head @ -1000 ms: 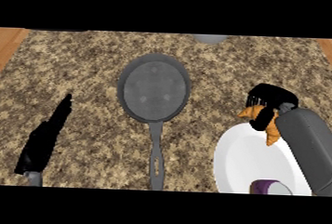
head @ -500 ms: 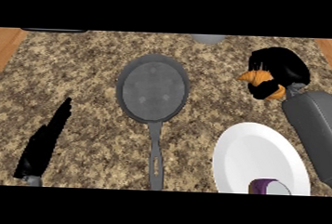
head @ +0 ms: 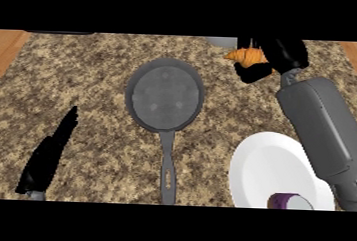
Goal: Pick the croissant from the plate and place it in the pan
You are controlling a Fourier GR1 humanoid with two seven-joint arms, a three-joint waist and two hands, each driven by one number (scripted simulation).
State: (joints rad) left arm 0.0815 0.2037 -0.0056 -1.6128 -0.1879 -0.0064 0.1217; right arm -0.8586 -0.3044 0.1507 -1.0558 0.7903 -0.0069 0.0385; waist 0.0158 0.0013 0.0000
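Since the earlier frame, the right hand (head: 286, 54) has lifted the croissant (head: 245, 56) off the plate (head: 268, 165), fingers curled round it, to the pan's (head: 165, 94) far right. Transport is under way; the next move calls for leftward travel over the pan.

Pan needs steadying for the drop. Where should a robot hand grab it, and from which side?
The handle: long, thin, pointing straight back from the pan toward the robot. Probably come from the left with the left robot hand, open and empty beside it; the right robot hand is curled round the croissant.
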